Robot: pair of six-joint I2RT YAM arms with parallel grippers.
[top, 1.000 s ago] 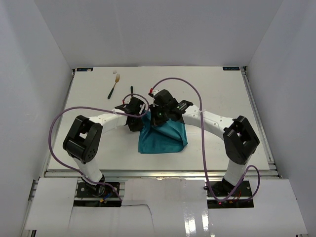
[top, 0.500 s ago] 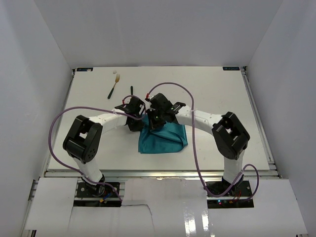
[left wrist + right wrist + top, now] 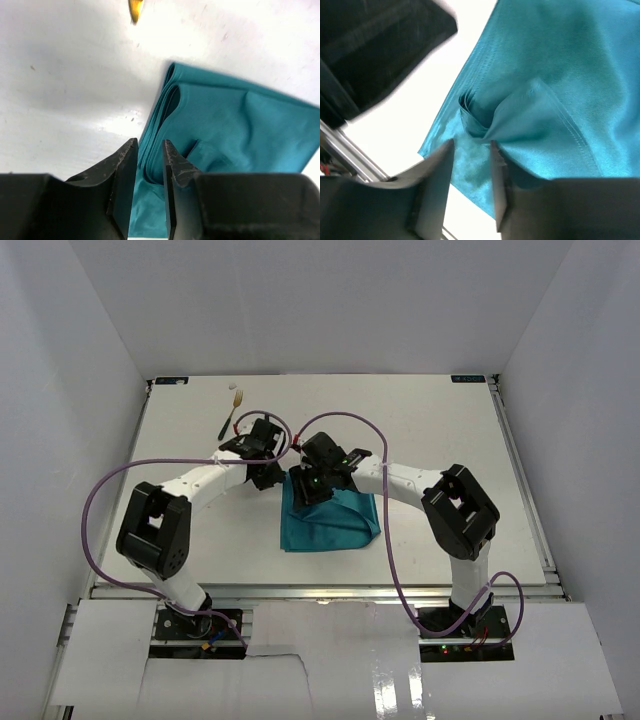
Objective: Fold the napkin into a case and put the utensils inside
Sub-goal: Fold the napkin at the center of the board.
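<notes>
The teal napkin lies folded in several layers at the table's middle. My right gripper hovers low over its far left corner. In the right wrist view its jaws stand a little apart above a bunched pleat of the napkin. My left gripper sits just left of the napkin, jaws narrowly apart and empty, with the napkin's layered edge ahead of them. The fork lies at the far left. Only the knife's yellowish blade tip shows; in the top view the left arm covers it.
White walls close in the table on three sides. Purple cables loop over both arms. A small white bit lies by the fork's head at the far edge.
My right gripper has moved slightly left over the napkin's far left part. My left arm has stretched away from me, its wrist now over the knife. The napkin stays put.
</notes>
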